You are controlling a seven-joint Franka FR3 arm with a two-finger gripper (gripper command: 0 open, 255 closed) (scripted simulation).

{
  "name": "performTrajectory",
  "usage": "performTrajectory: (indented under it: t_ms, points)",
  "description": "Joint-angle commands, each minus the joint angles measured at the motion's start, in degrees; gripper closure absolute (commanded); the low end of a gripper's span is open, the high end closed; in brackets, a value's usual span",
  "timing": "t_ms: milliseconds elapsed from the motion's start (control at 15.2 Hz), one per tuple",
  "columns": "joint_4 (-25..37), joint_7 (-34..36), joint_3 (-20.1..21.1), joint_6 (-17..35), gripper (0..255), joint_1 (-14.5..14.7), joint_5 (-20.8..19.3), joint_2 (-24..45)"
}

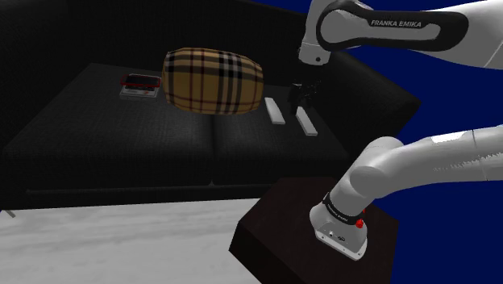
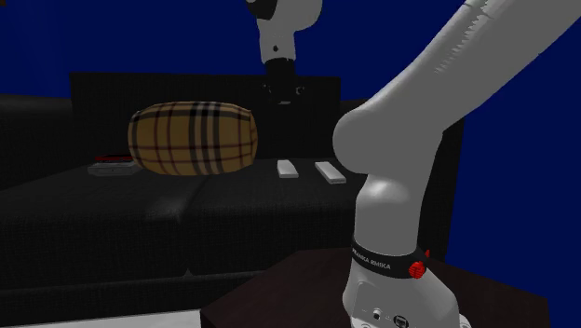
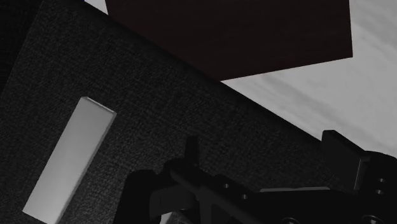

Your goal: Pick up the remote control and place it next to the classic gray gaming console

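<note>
On the black sofa seat (image 1: 121, 137), a pale flat bar (image 1: 275, 110) and its twin (image 1: 305, 121) lie side by side at three o'clock from the plaid cushion (image 1: 214, 81); I cannot tell which is the remote control. The gripper (image 1: 301, 95) hangs over them, fingers spread and empty. The grey, red-topped console (image 1: 139, 85) sits at nine o'clock from the cushion, well apart from both bars.

One camera sits beside and a bit behind my dark brown box stand (image 1: 274, 234) and looks down over the black sofa (image 1: 121, 145). The second sits low, very near my white arm (image 2: 391, 186), facing the sofa almost the same way. Both see the round checked cushion (image 1: 214, 81) and two flat white bars (image 1: 276, 110). My hand's camera looks down at its seat from close by.
</note>
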Motion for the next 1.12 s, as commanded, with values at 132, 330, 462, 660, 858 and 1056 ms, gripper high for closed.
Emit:
performTrajectory:
  t_ms: [132,330,462,660,858,1056]
  points:
    - [-2.69,-0.65,-2.93,6.45,0,-3.13,-2.97,1.33]
    - [-4.05,-1.25,-5.42,11.96,0,-5.55,-5.14,3.67]
    - [-4.65,-1.62,-7.14,15.69,0,-7.12,-6.49,5.56]
    - [-5.08,-2.2,-9.75,21.33,0,-9.37,-8.24,8.87]
    - [-4.94,-2.84,-12.44,26.95,0,-11.43,-9.61,12.68]
    - [-4.26,-3.62,-15.21,32.48,0,-13.18,-10.44,16.92]
